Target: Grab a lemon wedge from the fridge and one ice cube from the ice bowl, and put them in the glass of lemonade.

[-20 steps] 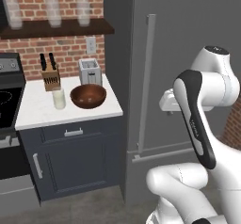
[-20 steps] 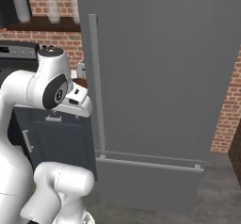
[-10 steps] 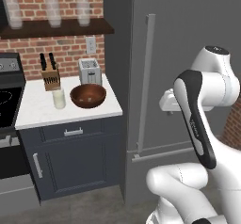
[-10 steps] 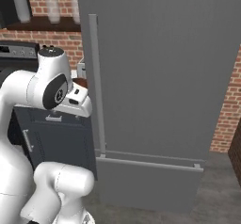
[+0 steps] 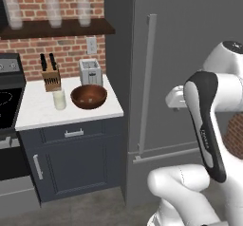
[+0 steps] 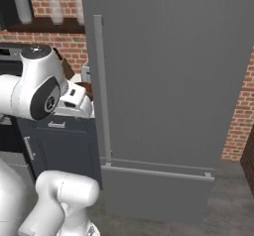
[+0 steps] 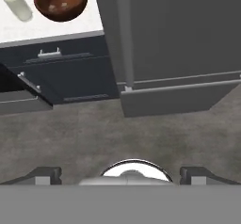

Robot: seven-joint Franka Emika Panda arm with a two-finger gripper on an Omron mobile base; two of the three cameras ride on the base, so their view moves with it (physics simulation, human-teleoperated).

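Our pincer (image 7: 120, 173) is spread wide and holds nothing, before the shut fridge (image 5: 190, 54). The bowl (image 5: 88, 96) sits on the surface (image 5: 33, 111), with the glass (image 5: 59, 99) just beside it.

Fridge (image 5: 190, 54): matt dark grey, smooth; its bar handle (image 5: 146, 82) looks like brushed metal. Left of it, ice bowl (image 5: 88, 96): glossy reddish wood, on my pale counter (image 5: 33, 111), possibly stone.
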